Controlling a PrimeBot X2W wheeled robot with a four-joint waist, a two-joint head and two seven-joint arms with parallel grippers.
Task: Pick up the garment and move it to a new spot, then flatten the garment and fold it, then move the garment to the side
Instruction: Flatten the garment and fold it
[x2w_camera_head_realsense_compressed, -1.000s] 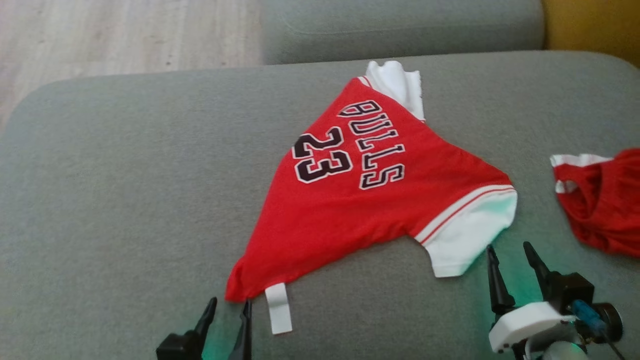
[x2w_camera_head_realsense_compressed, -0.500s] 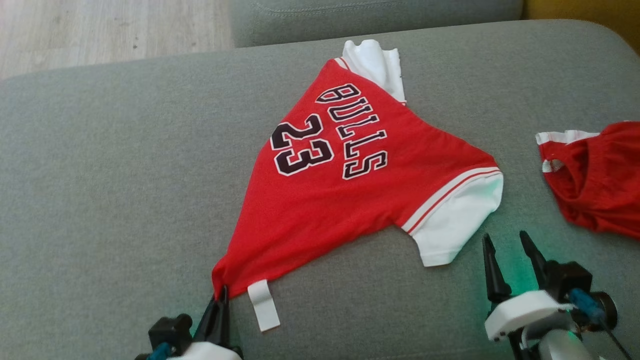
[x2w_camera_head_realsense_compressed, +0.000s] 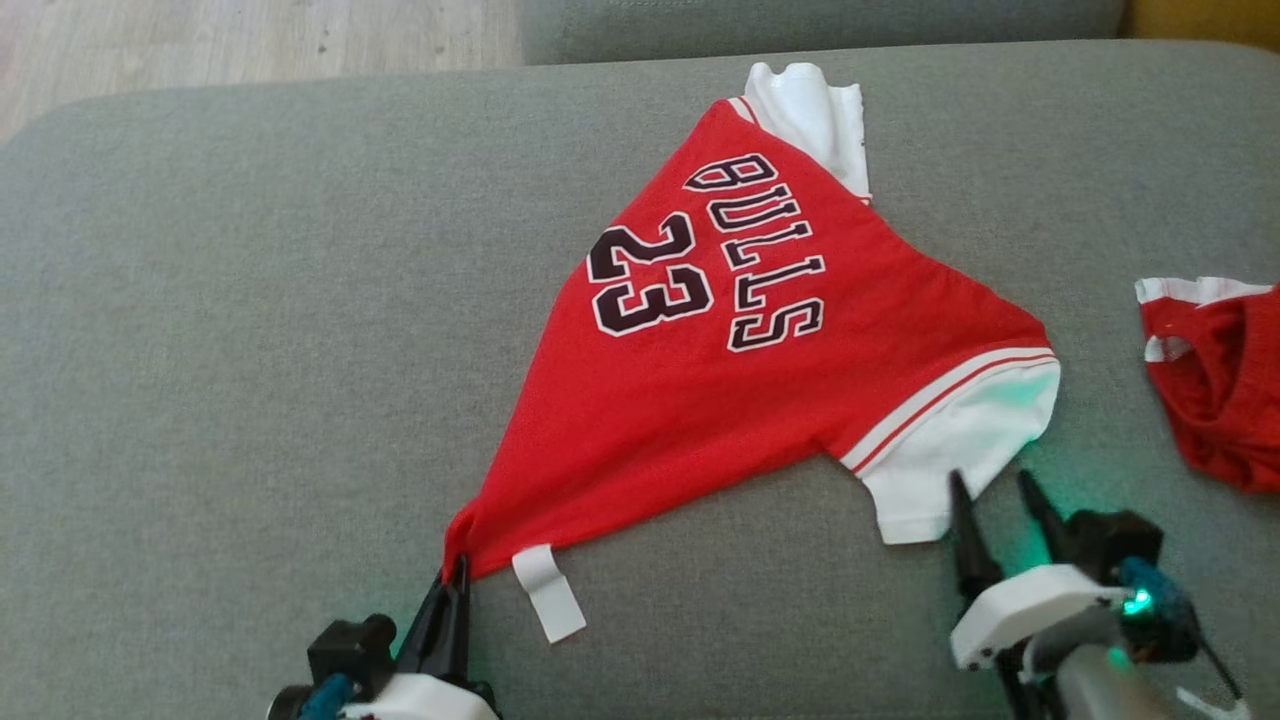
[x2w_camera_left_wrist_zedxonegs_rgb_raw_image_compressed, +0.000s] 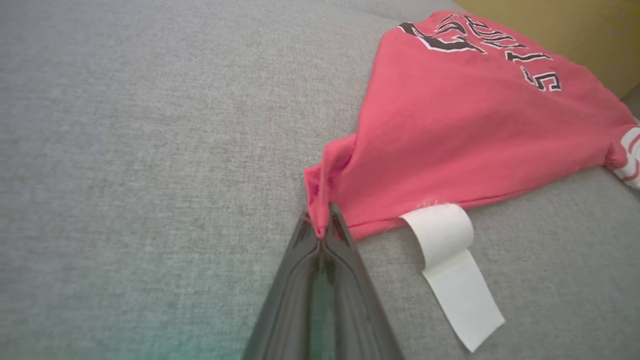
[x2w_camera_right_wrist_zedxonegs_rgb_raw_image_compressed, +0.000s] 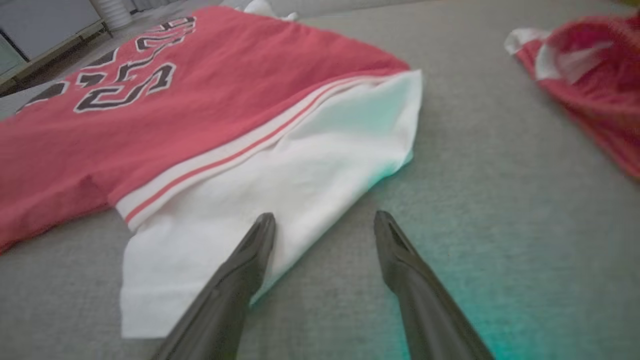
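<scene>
The garment (x2w_camera_head_realsense_compressed: 740, 370) is a red jersey with white sleeves, lettered BULLS 23, lying spread on the grey sofa cushion (x2w_camera_head_realsense_compressed: 250, 330). My left gripper (x2w_camera_head_realsense_compressed: 455, 572) is shut on its near bunched red corner (x2w_camera_left_wrist_zedxonegs_rgb_raw_image_compressed: 320, 210), beside a white label (x2w_camera_left_wrist_zedxonegs_rgb_raw_image_compressed: 452, 270) that curls out from the hem. My right gripper (x2w_camera_head_realsense_compressed: 990, 490) stands open at the edge of the near white sleeve (x2w_camera_right_wrist_zedxonegs_rgb_raw_image_compressed: 280, 185). One finger lies over the sleeve cloth and the other over bare cushion.
A second red garment with white trim (x2w_camera_head_realsense_compressed: 1225, 390) lies crumpled at the right edge of the cushion. Another grey cushion (x2w_camera_head_realsense_compressed: 820, 20) borders the far side, with wooden floor (x2w_camera_head_realsense_compressed: 250, 40) beyond at the left. Wide bare cushion lies to the left.
My left gripper has gone from open beside the jersey's corner to shut on it. My right gripper has come down at the edge of the white sleeve. The camera has shifted.
</scene>
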